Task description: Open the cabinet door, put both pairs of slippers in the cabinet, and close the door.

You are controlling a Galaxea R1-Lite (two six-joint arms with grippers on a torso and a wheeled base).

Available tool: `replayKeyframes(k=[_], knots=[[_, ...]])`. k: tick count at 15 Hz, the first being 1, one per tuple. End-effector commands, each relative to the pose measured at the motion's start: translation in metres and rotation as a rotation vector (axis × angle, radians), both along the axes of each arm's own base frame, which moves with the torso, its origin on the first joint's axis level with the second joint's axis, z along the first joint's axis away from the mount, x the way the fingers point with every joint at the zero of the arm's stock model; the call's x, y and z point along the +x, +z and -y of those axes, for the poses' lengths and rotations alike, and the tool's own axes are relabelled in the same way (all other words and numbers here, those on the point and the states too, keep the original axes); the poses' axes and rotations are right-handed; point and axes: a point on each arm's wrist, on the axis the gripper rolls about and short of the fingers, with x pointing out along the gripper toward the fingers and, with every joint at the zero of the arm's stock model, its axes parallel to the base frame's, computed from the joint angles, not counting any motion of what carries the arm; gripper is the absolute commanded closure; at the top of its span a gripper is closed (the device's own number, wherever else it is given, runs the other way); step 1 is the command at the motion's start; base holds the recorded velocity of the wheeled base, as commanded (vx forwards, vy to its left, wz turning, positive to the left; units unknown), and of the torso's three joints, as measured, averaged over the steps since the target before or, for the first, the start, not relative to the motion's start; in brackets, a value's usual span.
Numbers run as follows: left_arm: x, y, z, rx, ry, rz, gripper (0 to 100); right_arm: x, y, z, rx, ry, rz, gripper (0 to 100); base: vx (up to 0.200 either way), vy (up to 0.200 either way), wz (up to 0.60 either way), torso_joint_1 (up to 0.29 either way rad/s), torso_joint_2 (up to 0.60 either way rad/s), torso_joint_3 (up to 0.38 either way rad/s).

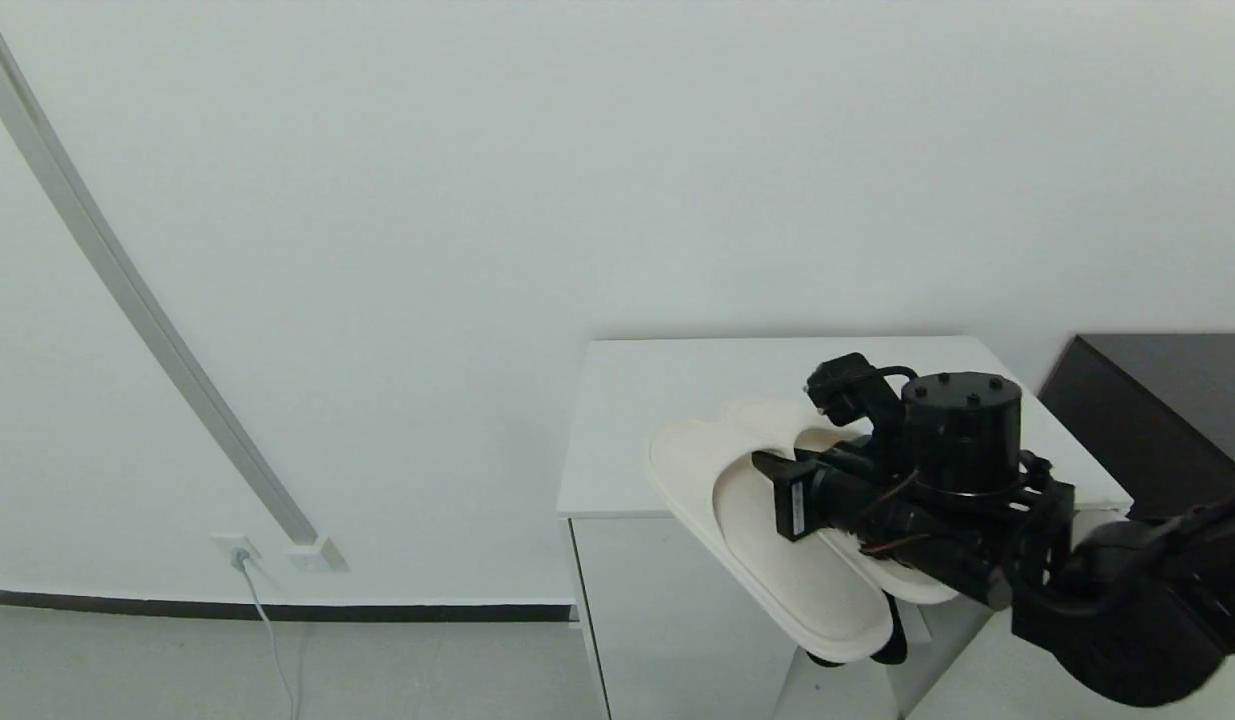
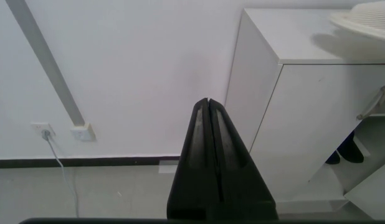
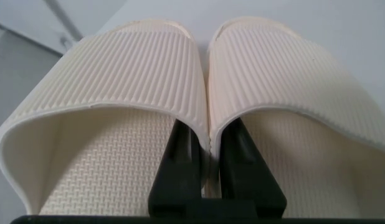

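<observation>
Our right hand [image 3: 208,144] pinches the cream slippers [image 1: 777,560] by their inner walls, over the cabinet's [image 1: 677,400] front edge at 4 o'clock. Our left hand [image 2: 209,124] is closed and empty. We judge the door [image 2: 317,118] open with a dark pair [image 2: 345,152] inside. Stowing this pair and closing the door remain.

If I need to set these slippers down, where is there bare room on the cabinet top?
The cabinet top is bare along its left side and along the back strip by the wall. The front right is crowded: the right gripper holds the slippers there, overhanging the front edge.
</observation>
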Motion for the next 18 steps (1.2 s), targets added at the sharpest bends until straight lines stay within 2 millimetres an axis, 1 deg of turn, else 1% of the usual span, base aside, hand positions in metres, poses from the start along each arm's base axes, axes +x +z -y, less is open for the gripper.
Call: replayKeyframes(k=[1, 2, 3, 5, 8, 10, 18], knots=[[0.0, 0.0, 0.0, 0.0, 0.002, -0.002, 100, -0.034, 0.012, 0.011, 0.017, 0.072, 0.015, 100, 0.0, 0.0, 0.0, 0.0, 0.0, 0.0], [0.0, 0.0, 0.0, 0.0, 0.0, -0.001, 100, -0.041, 0.011, 0.012, 0.008, 0.088, 0.012, 100, 0.0, 0.0, 0.0, 0.0, 0.0, 0.0], [0.0, 0.0, 0.0, 0.0, -0.002, -0.001, 100, -0.044, 0.009, 0.009, 0.003, 0.102, 0.006, 100, 0.0, 0.0, 0.0, 0.0, 0.0, 0.0], [0.0, 0.0, 0.0, 0.0, -0.002, -0.002, 100, -0.044, 0.006, 0.007, -0.006, 0.105, -0.001, 100, 0.0, 0.0, 0.0, 0.0, 0.0, 0.0], [0.0, 0.0, 0.0, 0.0, -0.002, -0.001, 100, -0.045, 0.006, 0.007, -0.007, 0.107, -0.002, 100, 0.0, 0.0, 0.0, 0.0, 0.0, 0.0], [0.0, 0.0, 0.0, 0.001, -0.002, -0.002, 100, -0.047, 0.005, 0.004, -0.007, 0.119, -0.001, 100, 0.0, 0.0, 0.0, 0.0, 0.0, 0.0], [0.0, 0.0, 0.0, 0.003, -0.005, -0.002, 100, -0.05, 0.005, 0.001, -0.01, 0.13, -0.001, 100, -0.2, 0.0, 0.0, 0.003, 0.0, 0.004]])
